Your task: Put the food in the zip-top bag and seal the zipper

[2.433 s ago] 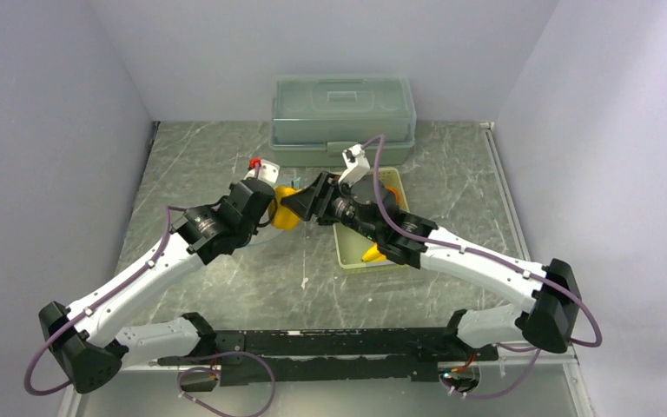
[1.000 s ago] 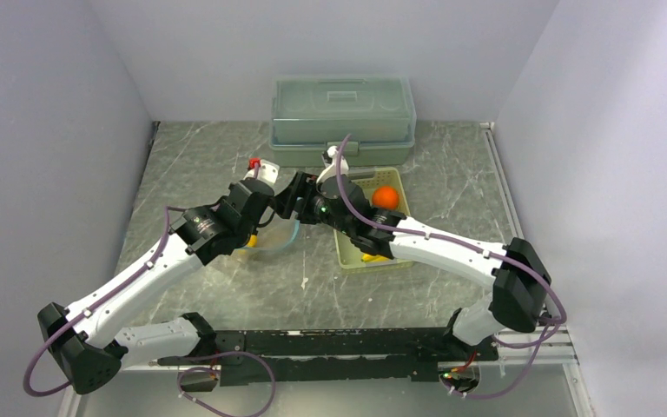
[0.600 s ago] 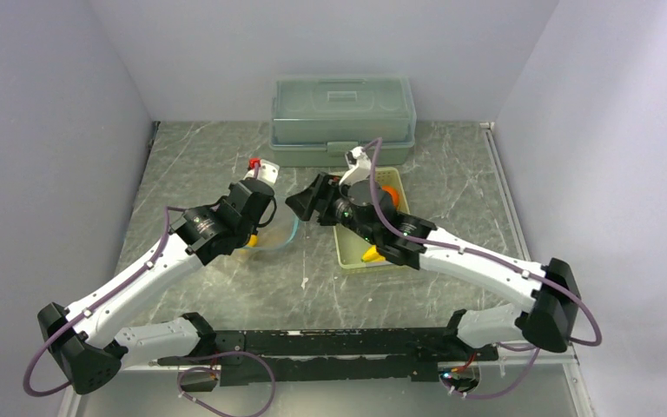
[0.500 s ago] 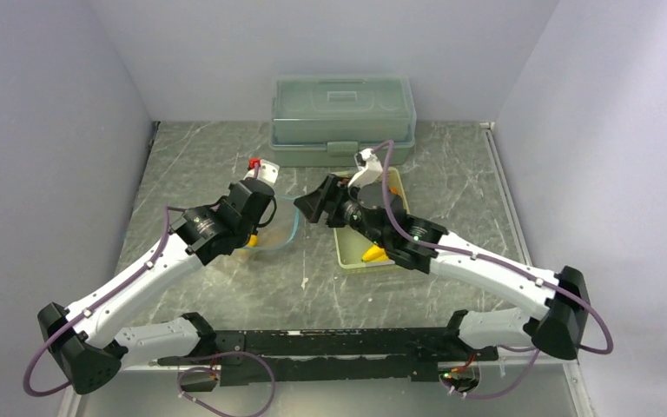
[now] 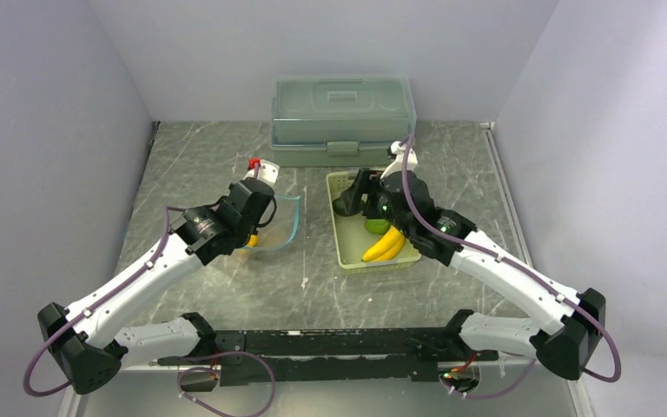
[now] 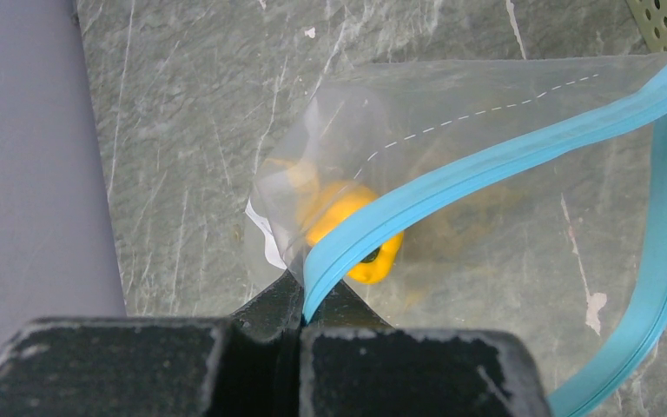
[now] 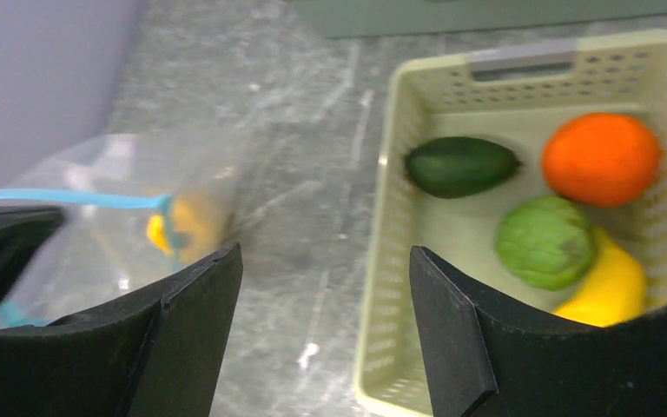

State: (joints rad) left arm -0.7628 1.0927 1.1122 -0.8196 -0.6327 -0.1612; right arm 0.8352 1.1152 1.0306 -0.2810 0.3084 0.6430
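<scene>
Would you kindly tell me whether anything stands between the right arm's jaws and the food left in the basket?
Nothing visible does: the right jaws hang open above the basket, where avocado, orange, green fruit and bananas lie uncovered.

Glossy clear plastic zip-top bag [image 6: 504, 95], matt perforated basket [image 7: 388, 217], perhaps stone tabletop [image 6: 191, 104]

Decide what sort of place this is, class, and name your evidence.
Likely a robotics test cell: plain walls box in a marbled table, two robot arms are bolted at its edge, and toy fruit sits in a basket.
</scene>
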